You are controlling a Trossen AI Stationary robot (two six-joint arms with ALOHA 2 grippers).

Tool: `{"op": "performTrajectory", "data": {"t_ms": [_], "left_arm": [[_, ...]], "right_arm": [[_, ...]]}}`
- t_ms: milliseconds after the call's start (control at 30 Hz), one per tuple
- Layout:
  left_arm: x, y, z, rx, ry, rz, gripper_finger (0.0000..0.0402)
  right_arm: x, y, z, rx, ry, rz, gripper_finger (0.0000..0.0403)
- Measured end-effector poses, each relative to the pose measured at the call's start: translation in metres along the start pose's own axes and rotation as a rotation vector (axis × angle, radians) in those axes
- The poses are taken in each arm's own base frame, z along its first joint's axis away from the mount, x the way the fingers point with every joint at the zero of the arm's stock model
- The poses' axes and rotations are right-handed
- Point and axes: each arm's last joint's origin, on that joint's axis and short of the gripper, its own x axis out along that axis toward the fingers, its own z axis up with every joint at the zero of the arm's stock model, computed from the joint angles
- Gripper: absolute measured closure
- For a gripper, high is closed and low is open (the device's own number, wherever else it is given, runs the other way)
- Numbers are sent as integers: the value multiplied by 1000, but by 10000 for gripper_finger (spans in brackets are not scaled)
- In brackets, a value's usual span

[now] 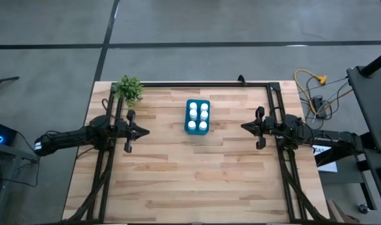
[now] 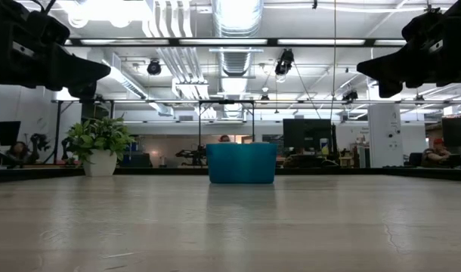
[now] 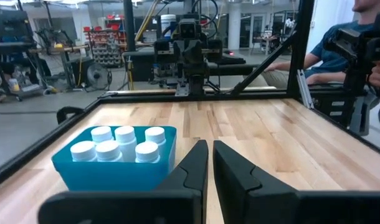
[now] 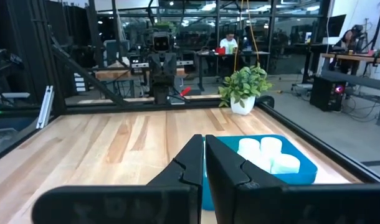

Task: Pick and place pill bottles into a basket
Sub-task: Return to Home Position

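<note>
Grey concrete floor (image 1: 240, 25) surrounds the table (image 1: 197, 181); ducts (image 2: 236, 19) and strip lights (image 2: 140, 42) hang overhead.

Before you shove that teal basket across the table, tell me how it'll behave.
Likely slides rather than tips: the teal basket sits low and wide on the smooth table. Six pill bottles pack it, so they probably won't topple.

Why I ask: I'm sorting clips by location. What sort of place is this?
Most likely a robotics lab in an open industrial workspace: exposed silver ceiling ducts hang overhead, desks with dark computer monitors fill the background, and the pale wooden plank table sits inside a black metal frame.
</note>
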Motion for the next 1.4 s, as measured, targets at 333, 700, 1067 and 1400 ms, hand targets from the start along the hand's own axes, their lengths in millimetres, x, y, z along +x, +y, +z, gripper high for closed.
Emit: {"op": "performTrajectory", "data": {"t_ms": [333, 700, 1067, 1400], "left_arm": [[0, 0, 0, -54, -1, 0, 394], [0, 0, 0, -54, -1, 0, 394], [0, 0, 0, -54, -1, 0, 394], [0, 0, 0, -54, -1, 0, 394]], "right_arm": [[0, 0, 0, -2, 0, 0, 394], [0, 0, 0, -1, 0, 0, 394], [0, 0, 0, -3, 0, 0, 394], [0, 0, 0, -2, 0, 0, 394]]}}
